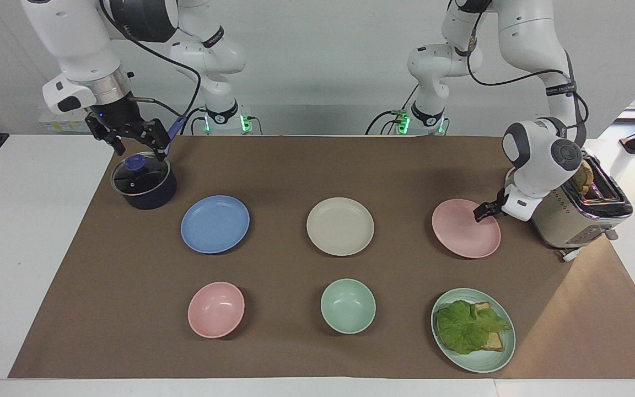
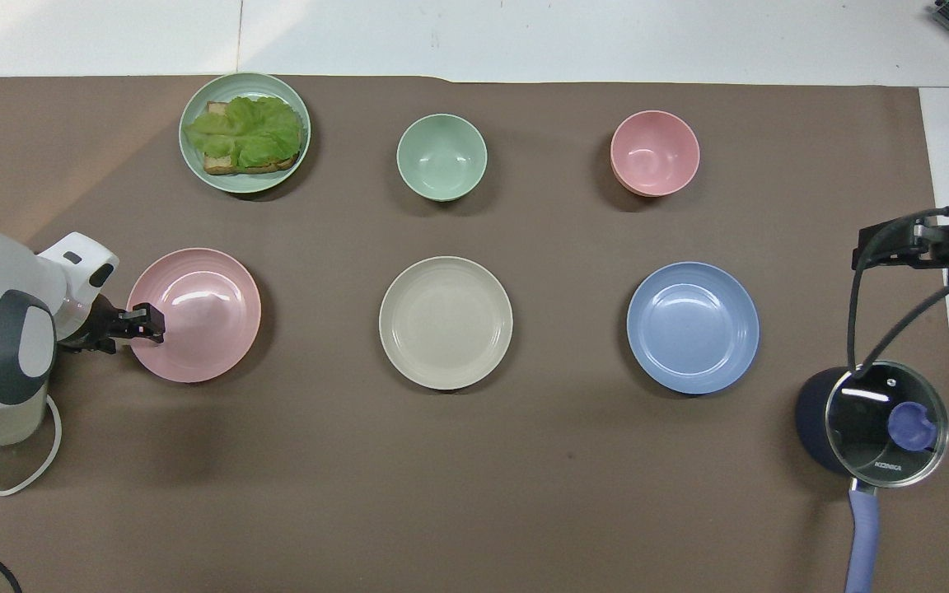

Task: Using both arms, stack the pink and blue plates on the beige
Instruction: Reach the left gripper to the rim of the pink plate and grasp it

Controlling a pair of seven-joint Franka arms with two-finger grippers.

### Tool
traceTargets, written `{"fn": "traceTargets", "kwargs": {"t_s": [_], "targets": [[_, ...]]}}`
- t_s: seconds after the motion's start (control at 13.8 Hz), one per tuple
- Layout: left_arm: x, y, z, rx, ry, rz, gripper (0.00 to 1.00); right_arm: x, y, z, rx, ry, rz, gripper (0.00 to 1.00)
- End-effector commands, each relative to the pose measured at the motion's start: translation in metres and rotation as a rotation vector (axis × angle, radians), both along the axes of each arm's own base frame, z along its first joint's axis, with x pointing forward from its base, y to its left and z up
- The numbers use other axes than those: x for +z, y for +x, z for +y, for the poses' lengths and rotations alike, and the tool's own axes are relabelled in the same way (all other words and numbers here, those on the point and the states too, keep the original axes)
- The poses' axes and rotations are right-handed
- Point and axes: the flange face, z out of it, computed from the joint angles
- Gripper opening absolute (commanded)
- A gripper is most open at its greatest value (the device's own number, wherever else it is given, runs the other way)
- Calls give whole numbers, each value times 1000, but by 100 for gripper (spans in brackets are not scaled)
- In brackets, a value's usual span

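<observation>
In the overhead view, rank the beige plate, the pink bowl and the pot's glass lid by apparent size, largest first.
1. beige plate
2. glass lid
3. pink bowl

The lid sits raised on the pot, nearer the camera, so its lead over the bowl is unsure.

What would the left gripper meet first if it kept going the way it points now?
The pink plate: the left gripper is at its rim at the toaster's end, angled down toward the plate's middle. Whether it already touches is unclear.

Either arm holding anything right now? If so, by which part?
Left gripper is at the pink plate's rim by the toaster; a grip cannot be confirmed. Right gripper holds nothing, open over the pot.
</observation>
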Motion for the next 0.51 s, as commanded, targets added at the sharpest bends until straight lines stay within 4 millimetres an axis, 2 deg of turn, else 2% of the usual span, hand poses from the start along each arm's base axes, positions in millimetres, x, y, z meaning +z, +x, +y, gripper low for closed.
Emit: {"fn": "traceTargets", "kwargs": {"t_s": [0.0,0.14,0.43], "targets": [[1,3,-1,8,14,-11,0,3,-3,-1,7,6,-4,100],[7,8,-2,11,10,-5,0,3,-3,-1,7,6,-4,100],[46,20,-5,6,3,58,0,3,-3,-1,7,6,-4,100]]}}
